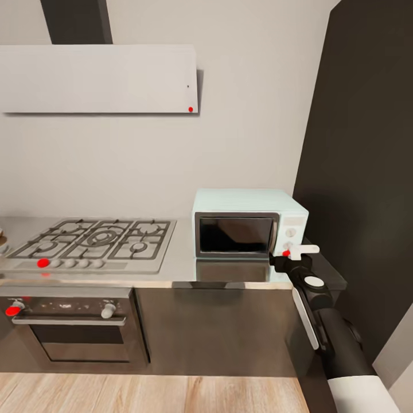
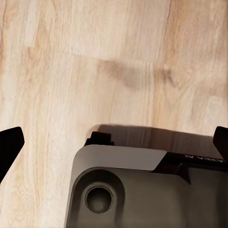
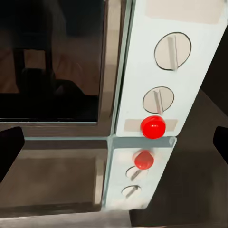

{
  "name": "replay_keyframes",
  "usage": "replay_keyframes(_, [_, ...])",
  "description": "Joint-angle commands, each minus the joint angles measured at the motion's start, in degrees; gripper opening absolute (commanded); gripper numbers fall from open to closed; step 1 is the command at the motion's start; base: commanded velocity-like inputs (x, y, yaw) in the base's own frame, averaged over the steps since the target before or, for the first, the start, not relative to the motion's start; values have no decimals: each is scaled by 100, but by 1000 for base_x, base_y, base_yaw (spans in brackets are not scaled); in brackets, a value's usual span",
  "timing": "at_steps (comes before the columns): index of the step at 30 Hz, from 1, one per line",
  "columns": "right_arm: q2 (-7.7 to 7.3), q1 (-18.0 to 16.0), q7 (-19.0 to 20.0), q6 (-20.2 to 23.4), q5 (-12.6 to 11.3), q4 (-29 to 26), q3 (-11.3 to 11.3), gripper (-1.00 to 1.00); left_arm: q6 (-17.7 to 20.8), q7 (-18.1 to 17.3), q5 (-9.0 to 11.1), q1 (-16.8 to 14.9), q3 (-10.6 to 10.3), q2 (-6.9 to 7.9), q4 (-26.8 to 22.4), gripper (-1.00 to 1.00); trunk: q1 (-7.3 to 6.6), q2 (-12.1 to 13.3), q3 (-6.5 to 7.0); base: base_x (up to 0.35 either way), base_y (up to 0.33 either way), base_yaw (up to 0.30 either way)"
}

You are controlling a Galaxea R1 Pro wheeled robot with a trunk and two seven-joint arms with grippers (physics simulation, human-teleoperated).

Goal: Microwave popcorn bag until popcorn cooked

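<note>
R gripper (image 1: 293,252) at microwave (image 1: 248,222) panel; wrist cam: red dot (image 3: 153,127).

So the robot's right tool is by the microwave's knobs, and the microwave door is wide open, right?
Not quite. The right tool is by the knobs, but the microwave door is shut, as the head view shows.

We see even, soft, fairly bright light with no single clear source. The range hood (image 1: 97,79) throws a thin shadow on the wall along its right and lower edges. The shiny surface (image 1: 182,261) mirrors the microwave (image 1: 249,222), red dot and knobs included, and its dark glass door reflects dim shapes. On the wood floor (image 2: 95,61) a soft shadow lies beside the robot's base (image 2: 142,190). All renders look slightly soft and smeared.
</note>
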Motion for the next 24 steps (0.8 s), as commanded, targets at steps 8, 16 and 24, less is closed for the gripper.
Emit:
replay_keyframes(8, [-9,21,-18,35,18,-36,11,100,-19,5,-7,-4,23,0,5,100,1,-4,-7,85,0,0])
replay_keyframes(16, [-2,21,-16,40,17,-38,11,100,-21,5,-8,-4,24,1,5,100,1,-4,-7,126,13,0])
replay_keyframes(24, [-6,21,-16,40,20,-34,11,100,-26,5,-8,-4,22,-4,5,100,1,-4,-7,120,97,0])
